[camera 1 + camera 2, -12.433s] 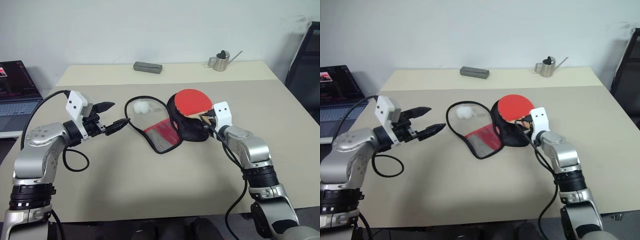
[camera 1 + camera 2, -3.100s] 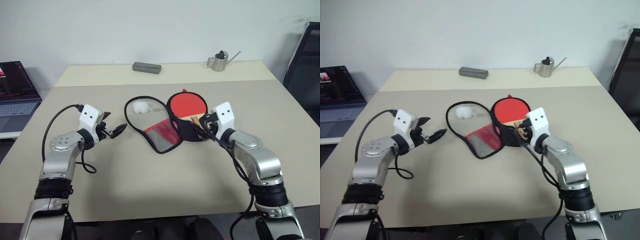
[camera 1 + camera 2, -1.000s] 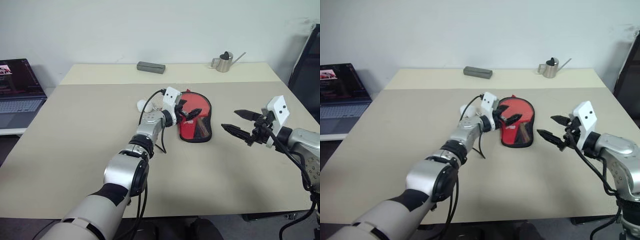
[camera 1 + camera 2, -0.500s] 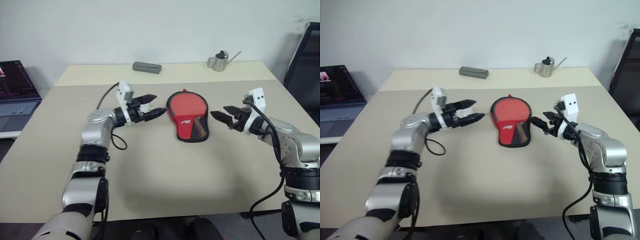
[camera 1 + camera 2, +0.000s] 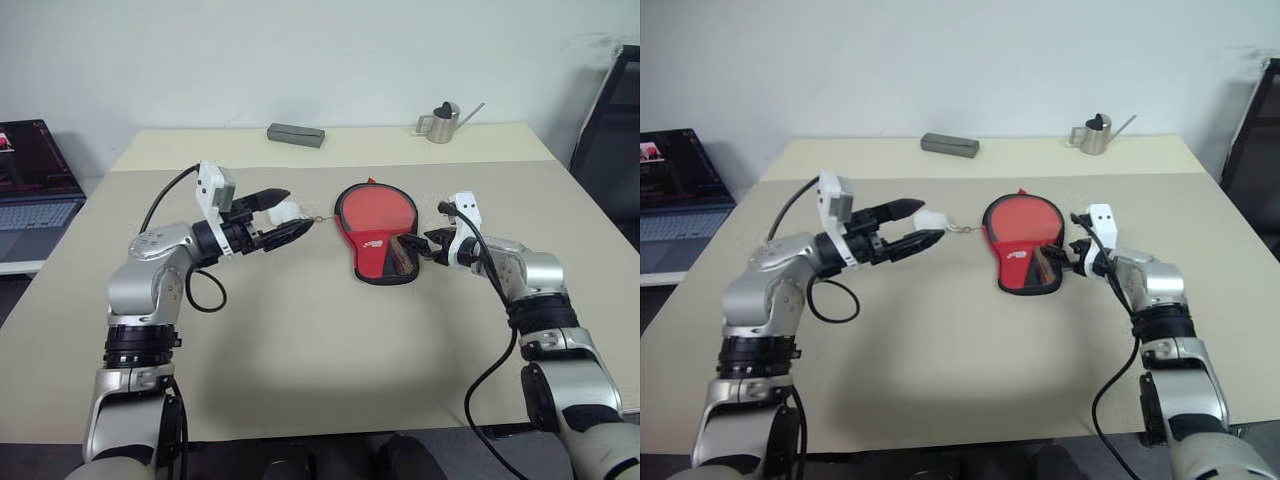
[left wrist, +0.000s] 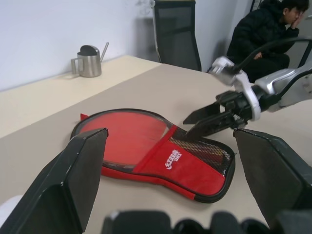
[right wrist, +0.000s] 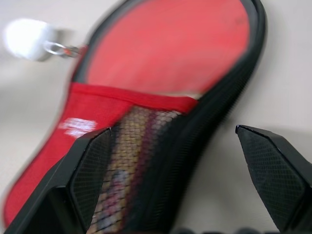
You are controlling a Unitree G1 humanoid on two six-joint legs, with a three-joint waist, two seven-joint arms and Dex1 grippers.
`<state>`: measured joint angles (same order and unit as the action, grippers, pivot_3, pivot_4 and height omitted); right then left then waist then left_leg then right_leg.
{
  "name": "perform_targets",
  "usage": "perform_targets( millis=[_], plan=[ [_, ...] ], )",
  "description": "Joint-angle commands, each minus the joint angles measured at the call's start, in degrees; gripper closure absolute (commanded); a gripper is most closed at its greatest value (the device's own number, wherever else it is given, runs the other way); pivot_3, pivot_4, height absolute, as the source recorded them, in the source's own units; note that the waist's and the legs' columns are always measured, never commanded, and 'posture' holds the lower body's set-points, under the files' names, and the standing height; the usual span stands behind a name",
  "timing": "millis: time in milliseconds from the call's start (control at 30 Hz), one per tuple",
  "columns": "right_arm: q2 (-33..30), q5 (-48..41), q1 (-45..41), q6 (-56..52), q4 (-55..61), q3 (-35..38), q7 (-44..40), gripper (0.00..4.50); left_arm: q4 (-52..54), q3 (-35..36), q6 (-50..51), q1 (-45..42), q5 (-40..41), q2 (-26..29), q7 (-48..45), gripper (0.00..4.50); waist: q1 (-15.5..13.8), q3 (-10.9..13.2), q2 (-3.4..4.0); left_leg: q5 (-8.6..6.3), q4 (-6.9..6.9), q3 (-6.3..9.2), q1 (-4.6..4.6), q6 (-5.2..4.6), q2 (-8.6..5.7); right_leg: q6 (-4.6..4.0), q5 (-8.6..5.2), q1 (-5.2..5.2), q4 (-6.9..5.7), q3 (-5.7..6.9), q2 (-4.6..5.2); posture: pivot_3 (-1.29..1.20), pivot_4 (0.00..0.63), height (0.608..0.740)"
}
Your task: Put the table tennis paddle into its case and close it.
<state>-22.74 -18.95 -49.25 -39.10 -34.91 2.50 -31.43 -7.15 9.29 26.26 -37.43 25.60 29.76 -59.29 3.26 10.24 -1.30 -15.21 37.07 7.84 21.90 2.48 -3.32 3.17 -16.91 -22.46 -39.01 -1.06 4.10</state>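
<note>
The right claw (image 5: 428, 243) has closed in on the case (image 5: 378, 232), spread wide; the left claw (image 5: 282, 217), released, has drawn back; zipping likely follows.

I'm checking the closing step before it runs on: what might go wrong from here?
The right hand sits open at the case's narrow mesh end, so a push there may slide the loose case across the table instead of sealing it. The pom-pom charm lies beside the open left hand, which could snag it and drag the case. The table tennis paddle's red face shows through the clear window; how far the zip is closed can't be told.
</note>
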Motion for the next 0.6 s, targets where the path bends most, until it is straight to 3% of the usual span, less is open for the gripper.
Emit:
perform_targets(
  millis=[33,467,600],
  plan=[
    [0.84,2.37,-4.07,5.67,-7.09,0.42,-0.41,0.02,2.31,0.79,0.21,-0.35,1.48,1.13,0.85,0.00,0.03,0.00,0.00,0.00,0.00,-0.01,0.00,0.00,0.01,0.00,0.00,0.00,0.00,0.00,0.00,0.00,0.150,0.740],
    [3.41,9.60,-8.99,14.50,-20.48,-2.60,-4.49,0.02,1.62,0.62,-0.28,-0.66,1.74,1.98,1.99,0.00,0.86,-0.02,0.03,0.01,0.00,-0.04,-0.05,0.01,0.03,-0.01,0.00,-0.01,-0.05,-0.04,-0.01,0.00,0.150,0.740],
    [4.41,11.20,-10.14,14.09,-22.68,-3.32,-5.46,0.92,1.74,0.57,-0.39,-0.35,1.75,1.94,2.21,0.00,1.51,-0.03,0.04,0.01,0.01,-0.03,-0.08,0.01,0.03,-0.01,0.00,0.02,-0.06,-0.04,-0.01,0.00,0.150,0.740]
  ],
)
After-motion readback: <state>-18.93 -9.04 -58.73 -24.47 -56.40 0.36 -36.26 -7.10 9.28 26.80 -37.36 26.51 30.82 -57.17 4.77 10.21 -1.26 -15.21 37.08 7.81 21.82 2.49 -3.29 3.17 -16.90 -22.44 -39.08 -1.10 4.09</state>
